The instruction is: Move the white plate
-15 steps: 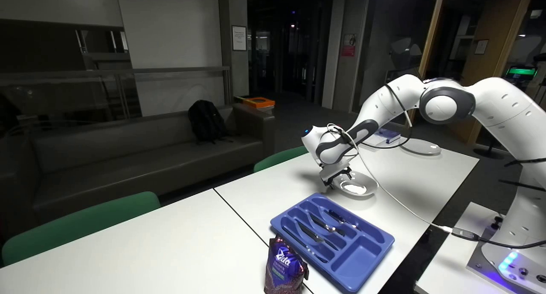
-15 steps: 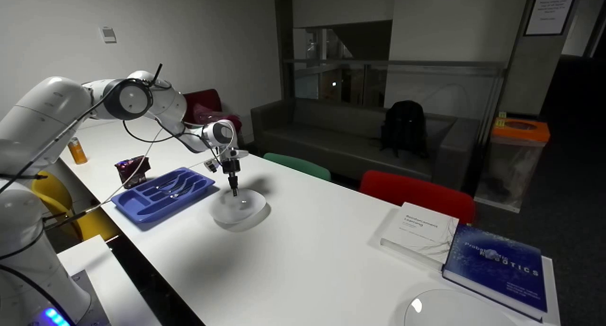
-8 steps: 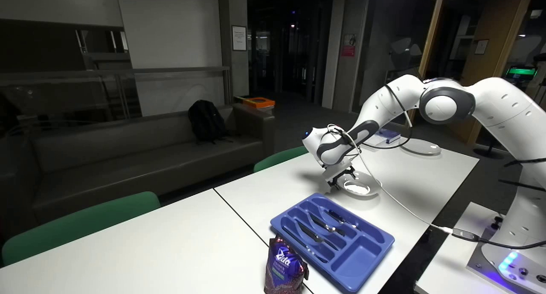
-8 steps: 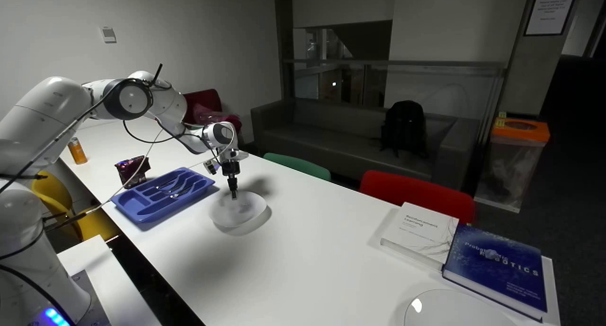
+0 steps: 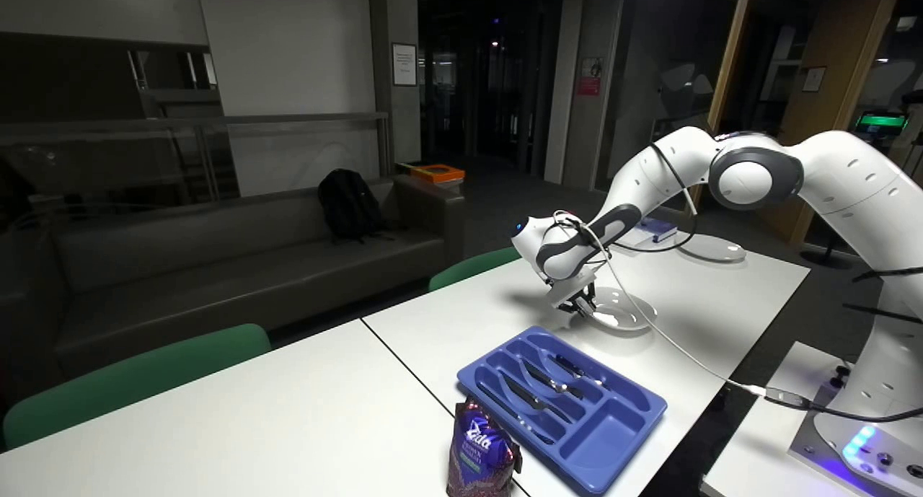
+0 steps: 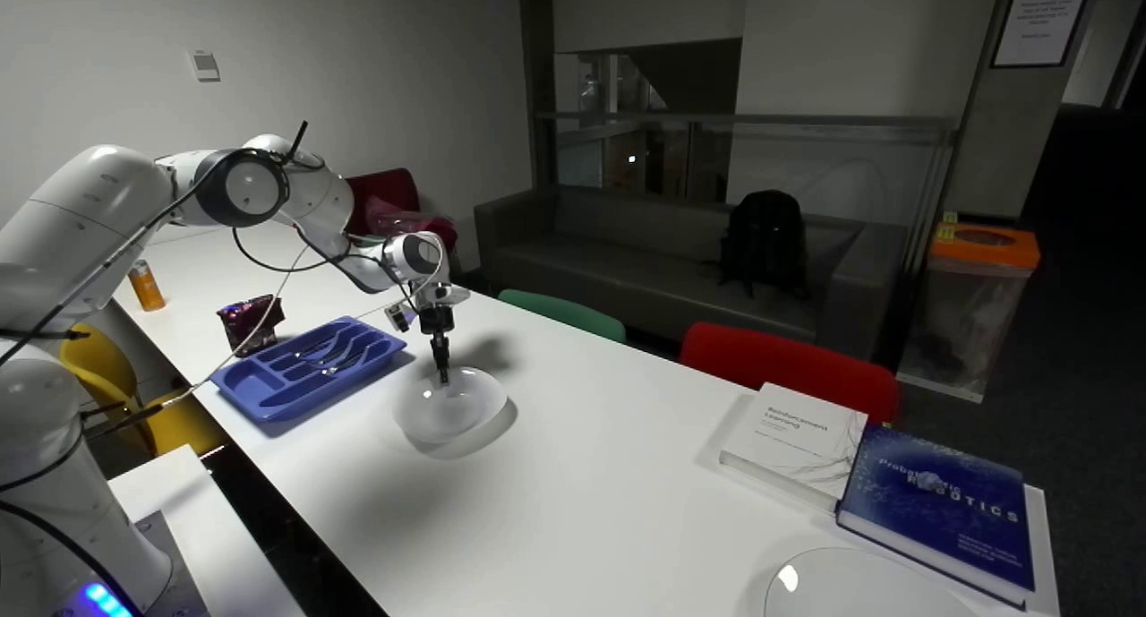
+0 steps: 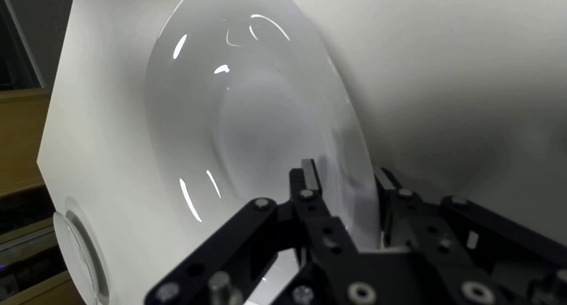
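Note:
The white plate, round and glossy with a raised rim, fills much of the wrist view. It stands on the white table beyond the blue tray in an exterior view, where I also see my gripper at its edge. Seen from the wrist, my gripper straddles the rim: one finger is over the plate's inside, the other just outside the edge. Part of the rim wall shows between them, with a visible gap on the inner side. In an exterior view, the plate lies below the gripper tip.
A blue cutlery tray with knives and forks sits close to the plate. Beside it stands a purple foil bag. Farther along the table are a white book, a blue book and a flatter white disc.
The fingers have come closer together round the rim. The plate has slid a short way toward the robot's base, and the gripper has shifted slightly the same way.

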{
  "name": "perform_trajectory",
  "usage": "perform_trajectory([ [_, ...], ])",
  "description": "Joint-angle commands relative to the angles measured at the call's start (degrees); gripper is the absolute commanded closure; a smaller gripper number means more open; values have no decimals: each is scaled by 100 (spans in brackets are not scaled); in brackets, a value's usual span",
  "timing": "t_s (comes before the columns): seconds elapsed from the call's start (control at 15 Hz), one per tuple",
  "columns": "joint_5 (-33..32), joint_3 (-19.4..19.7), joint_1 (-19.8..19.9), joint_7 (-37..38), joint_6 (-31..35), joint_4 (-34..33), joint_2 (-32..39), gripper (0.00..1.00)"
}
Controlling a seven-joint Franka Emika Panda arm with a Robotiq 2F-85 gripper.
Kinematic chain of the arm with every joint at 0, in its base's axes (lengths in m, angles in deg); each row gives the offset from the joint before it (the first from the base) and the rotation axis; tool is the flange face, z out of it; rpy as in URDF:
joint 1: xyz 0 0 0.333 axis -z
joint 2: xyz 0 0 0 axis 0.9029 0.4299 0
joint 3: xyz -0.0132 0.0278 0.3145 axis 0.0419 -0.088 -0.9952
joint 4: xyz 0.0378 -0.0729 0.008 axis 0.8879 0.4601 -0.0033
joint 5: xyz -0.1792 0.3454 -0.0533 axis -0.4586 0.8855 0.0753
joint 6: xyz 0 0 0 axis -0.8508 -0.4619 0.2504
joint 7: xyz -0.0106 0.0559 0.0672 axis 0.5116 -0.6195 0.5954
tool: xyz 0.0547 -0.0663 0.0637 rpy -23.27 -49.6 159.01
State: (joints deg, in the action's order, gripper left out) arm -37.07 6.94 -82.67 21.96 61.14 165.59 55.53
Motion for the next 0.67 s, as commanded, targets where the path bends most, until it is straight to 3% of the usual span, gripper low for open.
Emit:
perform_trajectory([
  [0.0, -156, 66, -57, -65, -13, 293, -247, 100],
  [0.6, -148, 51, -53, -137, -331, 337, -333, 98],
])
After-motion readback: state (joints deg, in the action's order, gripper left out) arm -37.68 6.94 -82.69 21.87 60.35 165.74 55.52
